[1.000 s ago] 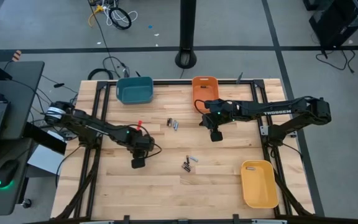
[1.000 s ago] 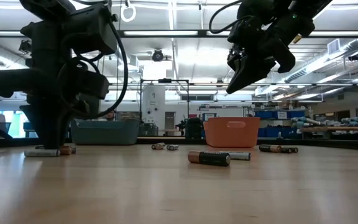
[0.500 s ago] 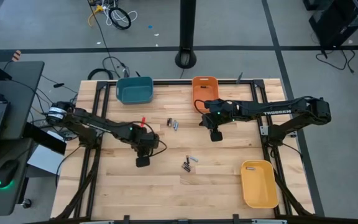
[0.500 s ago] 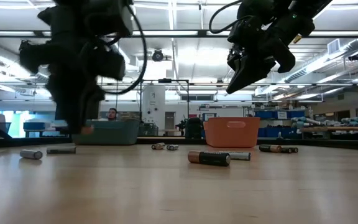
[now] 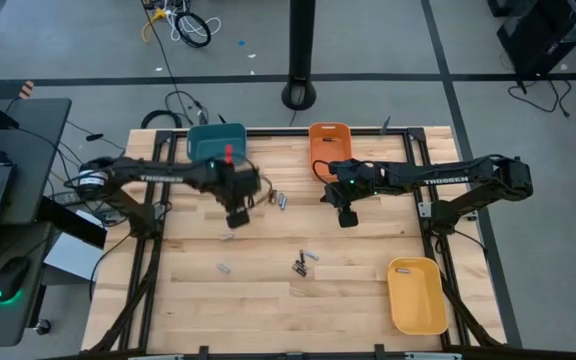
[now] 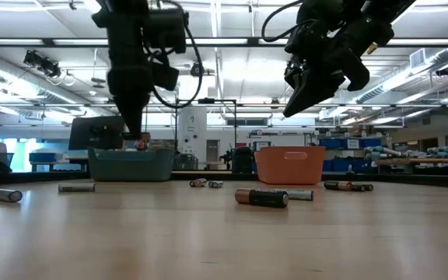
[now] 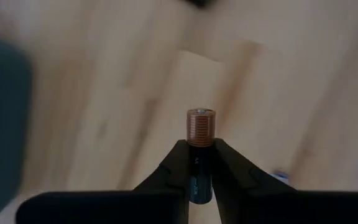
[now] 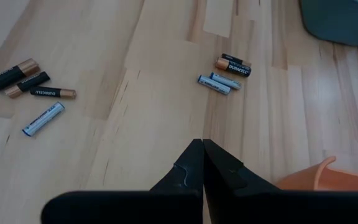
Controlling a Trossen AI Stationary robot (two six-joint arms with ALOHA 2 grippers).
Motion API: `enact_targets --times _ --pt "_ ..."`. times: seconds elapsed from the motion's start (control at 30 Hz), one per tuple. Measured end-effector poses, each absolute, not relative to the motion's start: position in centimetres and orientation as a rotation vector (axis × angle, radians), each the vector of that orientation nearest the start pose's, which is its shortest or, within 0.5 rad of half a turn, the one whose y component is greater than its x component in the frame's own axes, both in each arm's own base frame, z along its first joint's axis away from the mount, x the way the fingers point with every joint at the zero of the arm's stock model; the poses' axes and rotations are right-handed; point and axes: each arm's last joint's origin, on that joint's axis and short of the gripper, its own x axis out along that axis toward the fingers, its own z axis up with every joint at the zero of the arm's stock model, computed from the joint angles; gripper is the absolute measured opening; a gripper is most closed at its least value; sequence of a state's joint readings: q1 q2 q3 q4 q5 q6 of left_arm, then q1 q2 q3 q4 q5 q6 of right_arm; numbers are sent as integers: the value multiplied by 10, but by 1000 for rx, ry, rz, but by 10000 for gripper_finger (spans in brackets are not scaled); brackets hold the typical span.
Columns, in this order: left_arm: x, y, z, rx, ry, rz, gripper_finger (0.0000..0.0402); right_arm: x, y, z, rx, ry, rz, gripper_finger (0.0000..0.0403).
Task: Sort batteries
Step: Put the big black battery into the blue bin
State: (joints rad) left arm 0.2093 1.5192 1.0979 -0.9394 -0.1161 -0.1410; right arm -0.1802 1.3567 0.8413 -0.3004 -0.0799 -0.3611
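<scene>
copper-capped black battery (image 7: 200, 155) sits pinched in my left tool (image 5: 236, 216) near the teal bin (image 5: 216, 146); only the wrist view shows it. right tool (image 8: 202, 163) pressed shut, empty, above the tabletop (image 5: 348, 300).

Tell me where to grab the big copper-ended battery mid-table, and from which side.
Grip the battery across its black middle, straight down from above. It lies flat on the table, leaving its rounded sides open; a slimmer battery sits close behind.

Copper-topped black battery (image 7: 200, 149) in left pincer (image 7: 200, 163); others, perhaps ten, flat on table.
</scene>
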Motion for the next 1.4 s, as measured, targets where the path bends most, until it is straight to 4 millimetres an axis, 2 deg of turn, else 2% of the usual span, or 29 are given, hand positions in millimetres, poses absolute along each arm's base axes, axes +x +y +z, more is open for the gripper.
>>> enact_targets --times 0.23,0.47,0.63,0.9,1.07,1.4 --pt "248 121 235 -287 1336 527 48 269 -47 223 -235 814 52 10" --pt "209 187 237 -489 1244 786 48 269 -47 223 -236 811 52 10" --pt "188 221 229 -678 1147 856 48 271 -47 225 -245 788 50 10" --pt "188 252 194 -753 1144 915 48 272 -47 225 -249 776 48 11" --pt "192 258 181 -772 1153 920 51 272 -47 225 -250 774 47 11" --pt "197 264 167 -786 1155 935 54 272 -47 226 -251 771 47 11"
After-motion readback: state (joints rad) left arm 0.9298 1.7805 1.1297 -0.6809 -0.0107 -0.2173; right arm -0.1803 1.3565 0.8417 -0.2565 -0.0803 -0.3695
